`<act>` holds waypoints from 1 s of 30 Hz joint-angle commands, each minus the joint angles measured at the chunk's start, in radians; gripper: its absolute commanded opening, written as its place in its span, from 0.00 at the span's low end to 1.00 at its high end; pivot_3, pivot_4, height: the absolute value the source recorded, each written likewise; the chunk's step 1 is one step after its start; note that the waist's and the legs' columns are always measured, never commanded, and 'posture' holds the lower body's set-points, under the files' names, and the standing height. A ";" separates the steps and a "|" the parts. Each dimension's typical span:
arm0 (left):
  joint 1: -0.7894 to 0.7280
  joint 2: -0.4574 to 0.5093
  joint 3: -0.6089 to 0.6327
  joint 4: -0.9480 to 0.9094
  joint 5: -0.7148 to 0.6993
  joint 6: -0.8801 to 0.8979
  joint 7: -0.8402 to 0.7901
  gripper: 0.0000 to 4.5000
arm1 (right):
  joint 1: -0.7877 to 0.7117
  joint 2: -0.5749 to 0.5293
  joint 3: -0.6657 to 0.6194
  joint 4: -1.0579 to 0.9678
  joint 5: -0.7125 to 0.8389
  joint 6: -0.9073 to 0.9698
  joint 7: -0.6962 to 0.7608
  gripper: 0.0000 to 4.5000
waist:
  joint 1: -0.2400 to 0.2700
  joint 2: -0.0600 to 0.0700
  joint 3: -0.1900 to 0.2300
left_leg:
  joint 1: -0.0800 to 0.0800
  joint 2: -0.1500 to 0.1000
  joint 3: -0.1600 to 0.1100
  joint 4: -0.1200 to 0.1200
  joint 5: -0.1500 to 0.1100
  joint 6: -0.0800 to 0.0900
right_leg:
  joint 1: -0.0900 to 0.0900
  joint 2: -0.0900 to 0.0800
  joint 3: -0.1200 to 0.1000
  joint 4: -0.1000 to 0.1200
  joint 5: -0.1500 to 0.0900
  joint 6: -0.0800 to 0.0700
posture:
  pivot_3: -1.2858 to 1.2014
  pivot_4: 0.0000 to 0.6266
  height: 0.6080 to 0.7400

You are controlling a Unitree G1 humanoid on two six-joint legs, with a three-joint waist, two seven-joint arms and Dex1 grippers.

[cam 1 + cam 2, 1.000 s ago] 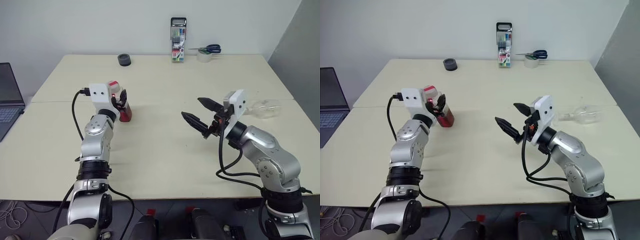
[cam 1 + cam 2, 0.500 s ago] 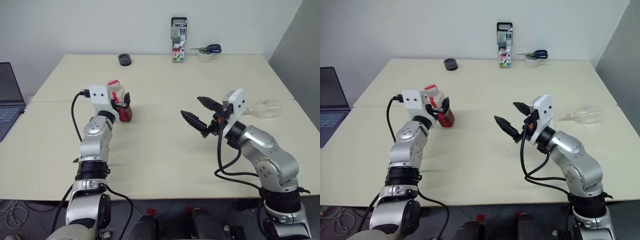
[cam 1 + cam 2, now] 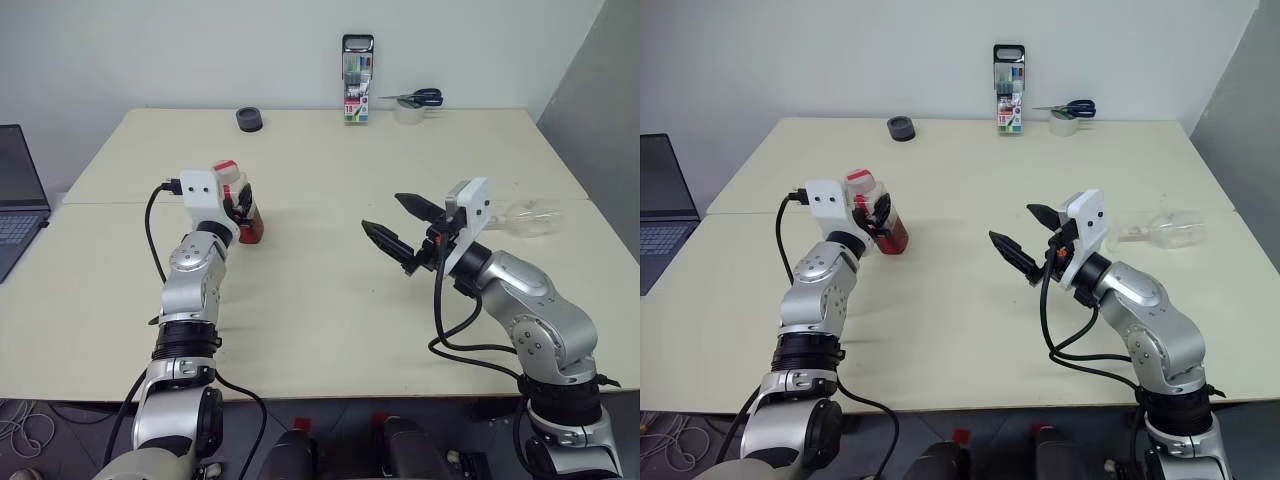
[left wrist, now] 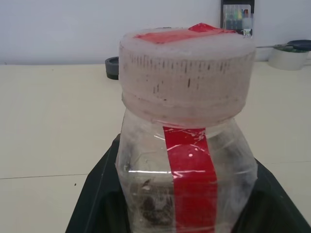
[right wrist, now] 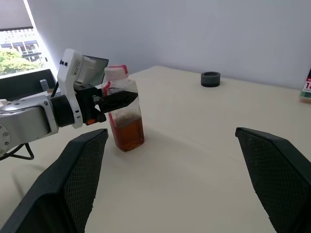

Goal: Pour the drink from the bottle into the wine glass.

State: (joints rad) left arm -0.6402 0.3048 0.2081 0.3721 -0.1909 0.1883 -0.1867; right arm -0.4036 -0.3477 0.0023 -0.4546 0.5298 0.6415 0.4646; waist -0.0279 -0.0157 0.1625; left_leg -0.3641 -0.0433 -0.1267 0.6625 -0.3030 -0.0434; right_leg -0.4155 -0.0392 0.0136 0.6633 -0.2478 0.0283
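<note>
Left gripper (image 3: 878, 213) clamps the capped bottle (image 3: 880, 219); right gripper (image 3: 1027, 236), beside the toppled wine glass (image 3: 1167, 230), gapes empty. Pouring now risks spilling.

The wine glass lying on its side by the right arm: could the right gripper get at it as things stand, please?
Probably yes. The right gripper is open and holds nothing, and the wine glass lies on bare table beside that arm. It points away, though, so the arm would have to swing round.
</note>
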 commanded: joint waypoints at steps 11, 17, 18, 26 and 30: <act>-0.017 0.035 -0.018 -0.058 0.009 0.030 -0.031 0.40 | -0.023 0.008 -0.005 -0.018 -0.009 -0.026 -0.018 1.00 | 0.000 0.000 0.000 | 0.000 0.000 0.000 0.000 0.000 0.000 | 0.000 0.000 0.000 0.000 0.000 0.000 | 0.52 0.24 1.00; -0.024 0.066 -0.070 -0.155 -0.023 0.110 -0.161 0.40 | -0.040 -0.016 0.007 -0.020 0.007 -0.004 0.019 1.00 | -0.001 0.000 0.000 | 0.000 0.000 0.000 0.000 0.000 0.000 | 0.000 0.000 0.000 0.000 0.000 0.000 | 0.52 0.24 1.00; -0.022 0.072 -0.091 -0.179 -0.029 0.125 -0.200 0.40 | -0.053 -0.021 0.006 -0.015 0.015 0.005 0.027 1.00 | -0.001 0.000 0.000 | -0.001 0.000 0.000 0.000 0.000 0.000 | 0.000 0.000 0.000 0.000 0.000 0.000 | 0.52 0.24 1.00; -0.032 0.082 -0.224 -0.284 -0.053 0.192 -0.412 0.40 | -0.271 -0.032 -0.026 0.135 0.012 0.106 -0.014 1.00 | -0.003 0.000 0.000 | -0.001 0.000 0.001 0.000 0.000 0.000 | -0.002 0.001 0.001 0.001 0.000 0.000 | 0.52 0.24 1.00; -0.036 0.041 -0.251 -0.306 -0.060 0.210 -0.422 0.40 | -0.323 0.009 -0.044 0.136 -0.003 0.161 -0.115 1.00 | -0.001 0.000 0.000 | -0.003 0.001 0.002 0.000 0.000 0.000 | -0.005 0.000 0.002 0.001 0.001 -0.001 | 0.52 0.24 1.00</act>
State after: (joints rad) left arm -0.6422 0.3489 -0.0435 0.1214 -0.2355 0.4049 -0.6037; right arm -0.7034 -0.3469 -0.0198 -0.2904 0.5282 0.7884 0.3836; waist -0.0294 -0.0157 0.1625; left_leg -0.3675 -0.0428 -0.1246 0.6624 -0.3030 -0.0434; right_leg -0.4202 -0.0393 0.0153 0.6643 -0.2472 0.0273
